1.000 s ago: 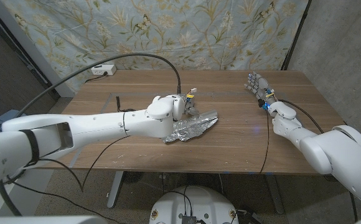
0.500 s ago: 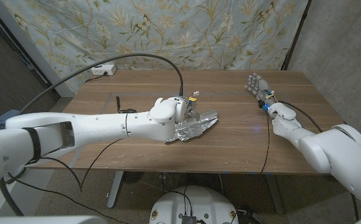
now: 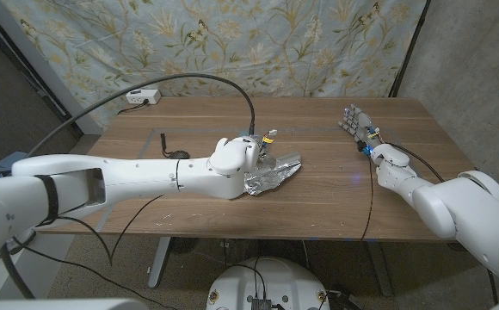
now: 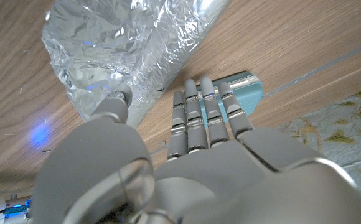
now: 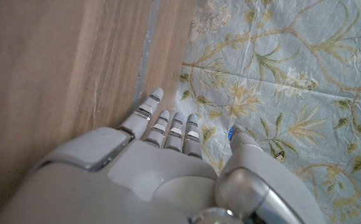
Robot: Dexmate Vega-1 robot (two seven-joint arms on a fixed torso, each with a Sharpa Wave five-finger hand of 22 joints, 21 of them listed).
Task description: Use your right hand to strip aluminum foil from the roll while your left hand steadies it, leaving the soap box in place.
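— Looking across the wooden table (image 3: 189, 202) first, where do we place the foil against our two hands?

— We see the foil roll (image 3: 271, 175) lying near the table's middle, a loose crumpled sheet already pulled off it. Its long axis runs slantwise, one end toward the near edge, the other toward the far right corner. Our left hand (image 3: 248, 151) is right at it, on the side facing the left edge; our right hand (image 3: 359, 125) waits close to the right edge, well apart from the foil.

— So the stripping hand is the far one?

— Yes. We judge that the right hand must travel toward the table's middle and meet the sheet's free end, which points its way.

— How do the hands stand?

— In the left wrist view the left hand (image 4: 193, 134) has its fingers straight and together, reaching past the foil (image 4: 115, 46), thumb touching the wrinkled edge; we cannot tell whether it truly clamps anything. The right hand (image 5: 162, 162) holds nothing, fingers extended and slightly apart.

— And materials?

— Foil: thin, shiny, heavily creased, likely to tear or spring back. Table: smooth brown woodgrain. Just beyond the left fingertips lies a small pale-blue soap box (image 4: 246, 87), flat and hard-edged, just beside the foil.
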